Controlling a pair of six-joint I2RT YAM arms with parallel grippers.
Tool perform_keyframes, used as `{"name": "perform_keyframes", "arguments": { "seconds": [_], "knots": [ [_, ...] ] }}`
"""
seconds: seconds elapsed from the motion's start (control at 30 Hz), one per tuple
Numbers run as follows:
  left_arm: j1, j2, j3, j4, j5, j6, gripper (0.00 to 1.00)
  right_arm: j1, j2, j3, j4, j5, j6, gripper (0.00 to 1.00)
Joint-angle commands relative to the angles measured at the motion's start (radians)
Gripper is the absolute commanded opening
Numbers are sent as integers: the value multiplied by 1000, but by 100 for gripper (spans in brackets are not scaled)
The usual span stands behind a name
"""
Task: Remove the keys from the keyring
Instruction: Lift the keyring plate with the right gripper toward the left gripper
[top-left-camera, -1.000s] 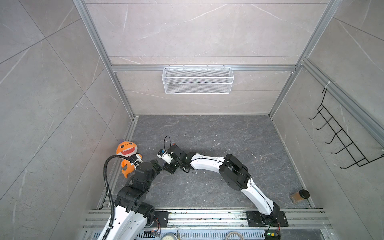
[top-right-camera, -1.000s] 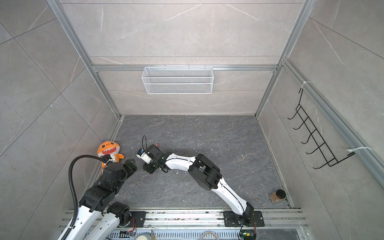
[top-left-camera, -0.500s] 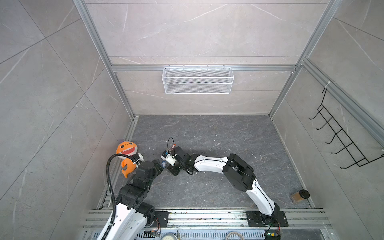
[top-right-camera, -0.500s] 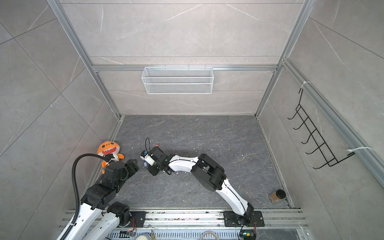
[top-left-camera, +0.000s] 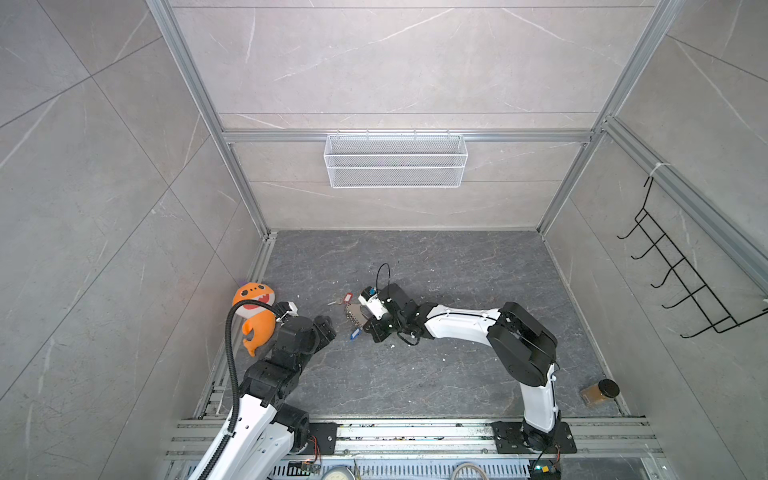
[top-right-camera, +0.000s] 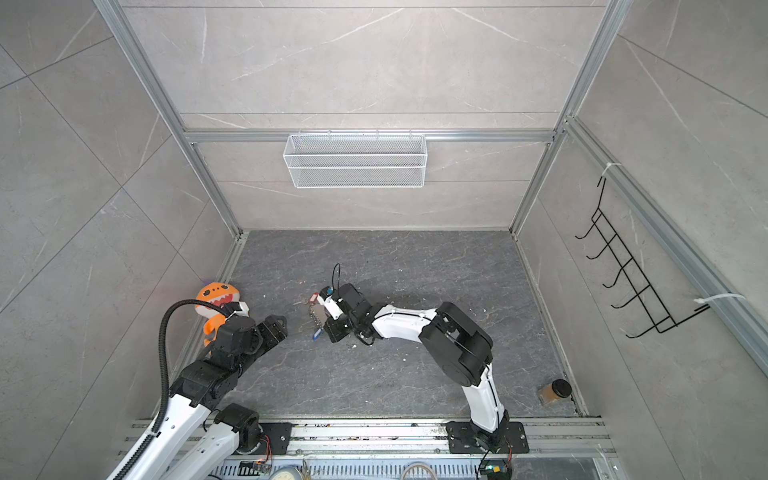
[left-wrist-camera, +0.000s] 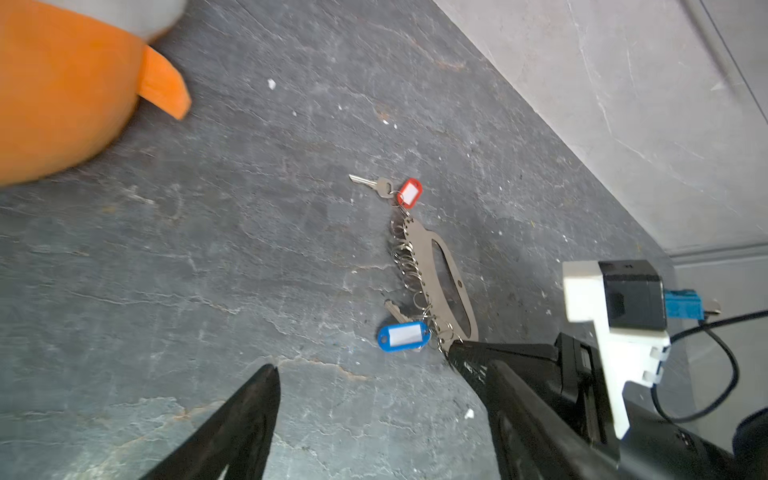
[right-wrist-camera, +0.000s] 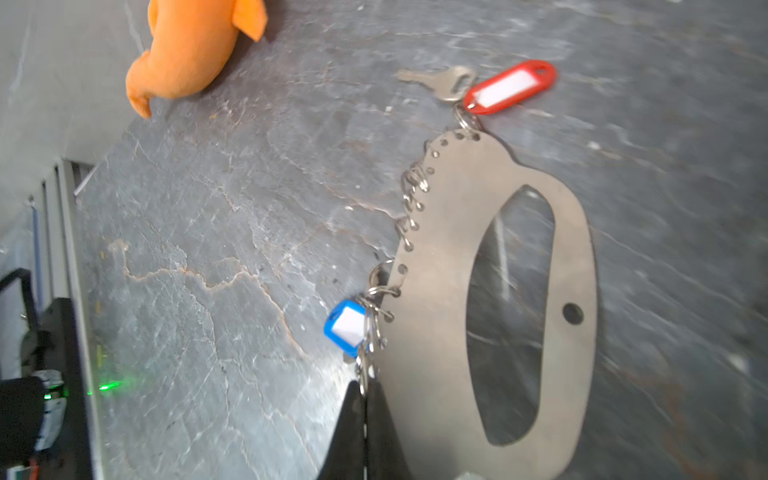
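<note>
The keyring (right-wrist-camera: 436, 291) is seen lying on the dark floor, left of the middle and between the two arms, with both keys hung from it. The red-tagged key (right-wrist-camera: 440, 81) is at its far end and the blue-tagged key (left-wrist-camera: 395, 309) at its near end, beside the blue tag (right-wrist-camera: 347, 326). The right gripper (right-wrist-camera: 365, 395) is pressed together on thin metal just beside that tag. Whether a small ring, the key itself or the rim of the fob is pinched cannot be told. The left gripper (top-left-camera: 328, 330) is held spread and empty, to the left of the keyring and apart from it, with the orange plush toy (top-left-camera: 255, 316) close beside its arm. Nothing is pinning the fob down, so the chief risk is judged to be that any pull by the right gripper would drag the whole bunch along instead of working a key free. A grip on so thin and smooth a piece could also be lost by slipping, and the bunch would then be dropped in a new, less reachable pose. The row of empty rings along the fob's edge could be caught or tangled with the wanted ring. If the left gripper is brought in carelessly, the toy could be knocked or the wrong ring seized.
</note>
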Motion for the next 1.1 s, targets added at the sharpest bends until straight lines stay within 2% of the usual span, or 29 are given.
{"name": "perform_keyframes", "arguments": {
  "seconds": [0.0, 0.07, 0.17, 0.53, 0.87, 1.07],
  "knots": [
    [1, 34, -1, 84, 108, 21, 77, -6, -71, -32, -79, -48, 86, 0],
    [1, 60, -4, 109, 151, 38, 66, -17, -102, -61, -94, -61, 96, 0],
    [1, 86, -29, 168, 216, 48, 61, -29, -161, -89, -101, -56, 111, 0],
    [-22, 150, -50, 381, 434, 71, 64, -68, -408, -210, -62, -17, 149, 0],
    [-130, 221, -42, 575, 431, 102, 69, -123, -603, -303, -49, -102, 88, 0],
    [-164, 204, -34, 646, 453, 126, 78, -149, -716, -377, 19, -144, 46, 0]
  ]
}}
